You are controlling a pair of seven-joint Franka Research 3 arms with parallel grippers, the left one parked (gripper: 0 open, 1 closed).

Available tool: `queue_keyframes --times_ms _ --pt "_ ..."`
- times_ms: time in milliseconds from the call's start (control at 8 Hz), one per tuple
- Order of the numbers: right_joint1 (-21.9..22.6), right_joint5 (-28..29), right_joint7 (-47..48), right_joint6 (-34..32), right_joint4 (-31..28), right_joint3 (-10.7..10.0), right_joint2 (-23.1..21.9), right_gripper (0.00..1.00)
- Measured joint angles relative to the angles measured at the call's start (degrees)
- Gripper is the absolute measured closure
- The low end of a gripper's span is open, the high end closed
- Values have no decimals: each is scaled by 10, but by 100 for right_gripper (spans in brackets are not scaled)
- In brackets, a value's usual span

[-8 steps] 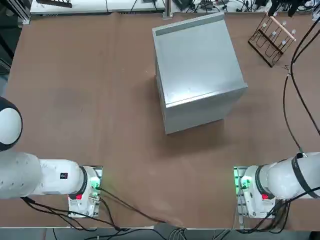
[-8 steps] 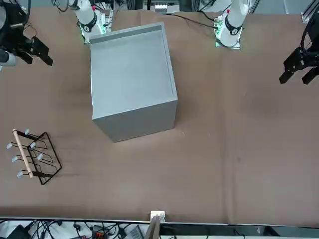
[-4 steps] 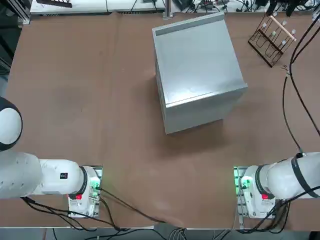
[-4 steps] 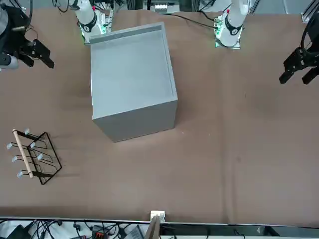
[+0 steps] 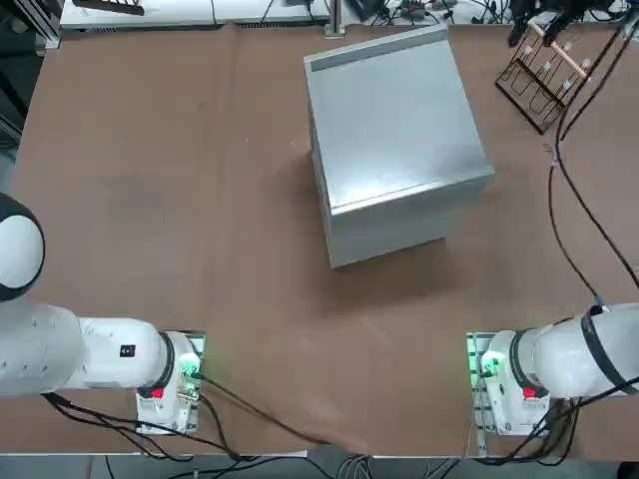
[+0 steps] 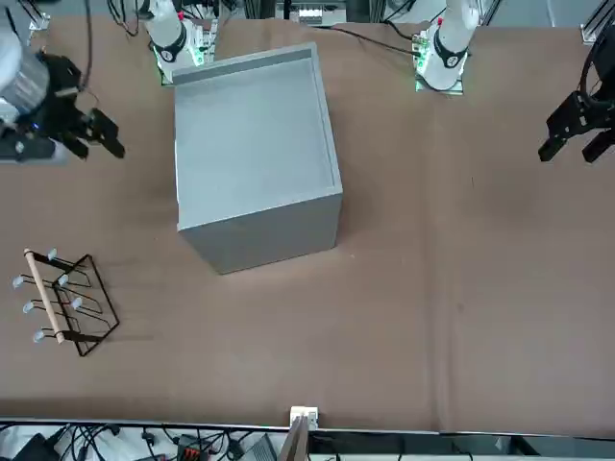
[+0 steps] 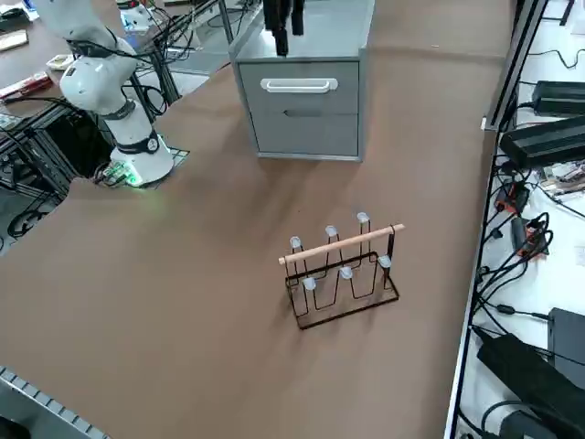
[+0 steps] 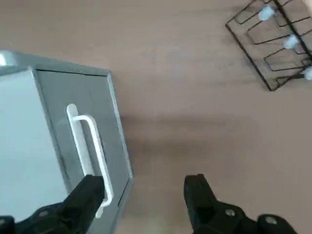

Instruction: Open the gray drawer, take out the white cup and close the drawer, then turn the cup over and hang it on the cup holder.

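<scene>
Reaching out high over the table from the white base (image 5: 519,384); carrying the right gripper (image 8: 146,187) aloft with its two black fingers (image 8: 87,192) parted wide and nothing between them; pointing those fingers downward toward the tabletop; showing the dark wrist (image 6: 53,106) at the table's edge in the front view; trailing a black cable (image 5: 569,200) back toward the base.

A broad strip of bare brown table (image 7: 183,274) lies between the gray cabinet (image 7: 306,105) at the frame's top and the cup holder (image 7: 340,271) at centre. The drawer's white handle (image 7: 298,86) faces that gap unobstructed. The right gripper (image 7: 282,20), fingers spread, hangs above the cabinet front.
</scene>
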Motion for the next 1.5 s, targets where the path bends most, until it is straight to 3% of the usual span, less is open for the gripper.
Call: queue_keyframes --times_ms 875,1500 --pt "0 116 -88 176 -159 -1 1 0" --pt "-1 187 -180 199 -194 -2 16 0"
